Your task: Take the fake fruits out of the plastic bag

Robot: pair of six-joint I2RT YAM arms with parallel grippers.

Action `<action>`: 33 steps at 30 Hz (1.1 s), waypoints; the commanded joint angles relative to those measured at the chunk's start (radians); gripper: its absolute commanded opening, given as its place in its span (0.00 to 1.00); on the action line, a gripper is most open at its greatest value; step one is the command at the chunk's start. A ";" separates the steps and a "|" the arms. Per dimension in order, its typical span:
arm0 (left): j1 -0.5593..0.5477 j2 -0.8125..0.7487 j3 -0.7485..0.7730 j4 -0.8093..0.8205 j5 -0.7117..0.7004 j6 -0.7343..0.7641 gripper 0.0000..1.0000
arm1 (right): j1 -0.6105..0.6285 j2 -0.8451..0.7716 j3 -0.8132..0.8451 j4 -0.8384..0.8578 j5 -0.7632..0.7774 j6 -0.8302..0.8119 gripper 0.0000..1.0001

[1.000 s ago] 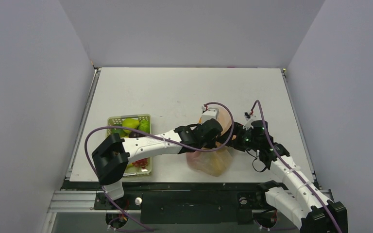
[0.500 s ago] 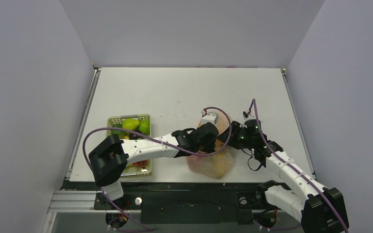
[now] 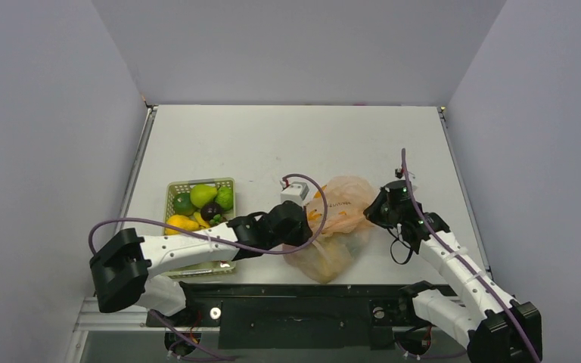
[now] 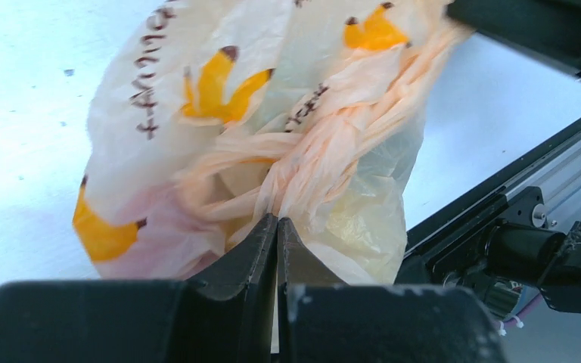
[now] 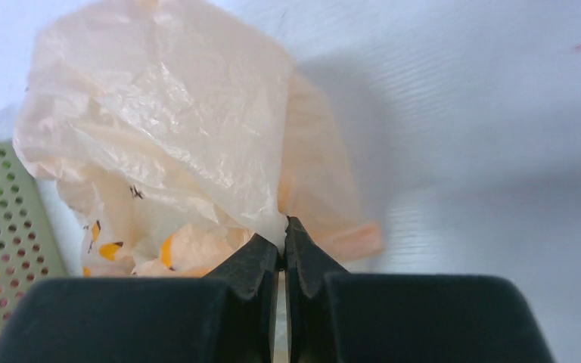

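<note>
— Currently, what does each gripper hold?
— I read the left gripper (image 4: 276,224) clamped on the twisted handle (image 4: 325,144) of the plastic bag (image 3: 342,203); the right gripper (image 5: 282,243) pinches its film on the opposite side.
— Bag position?
— Near the table's (image 3: 272,144) front edge, between the grippers, beside the basket (image 3: 200,181) containing fake fruits (image 3: 204,194).

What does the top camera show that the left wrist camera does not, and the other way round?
Only the top view shows the green basket with fruits in it, left of the bag. Only the left wrist view shows the left gripper shut on the bag's twisted handle. Both show the thin orange bag.
</note>
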State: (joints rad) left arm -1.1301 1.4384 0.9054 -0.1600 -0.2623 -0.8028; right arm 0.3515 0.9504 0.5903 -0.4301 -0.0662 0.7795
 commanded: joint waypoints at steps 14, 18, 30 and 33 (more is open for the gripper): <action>0.037 -0.176 -0.035 0.086 0.253 0.074 0.24 | -0.077 -0.064 0.176 -0.204 0.075 -0.214 0.00; 0.023 -0.154 0.085 0.009 0.236 0.157 0.55 | -0.077 -0.057 0.187 -0.235 0.007 -0.264 0.00; -0.008 0.208 0.572 -0.465 0.108 0.358 0.65 | -0.078 -0.070 0.164 -0.211 -0.120 -0.286 0.00; -0.040 0.294 0.673 -0.562 0.031 0.381 0.65 | -0.078 -0.076 0.159 -0.209 -0.128 -0.291 0.00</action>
State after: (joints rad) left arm -1.1343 1.6577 1.4517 -0.5175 -0.1299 -0.4885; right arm 0.2806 0.8982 0.7364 -0.6674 -0.1631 0.5064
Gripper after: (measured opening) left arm 0.653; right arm 0.007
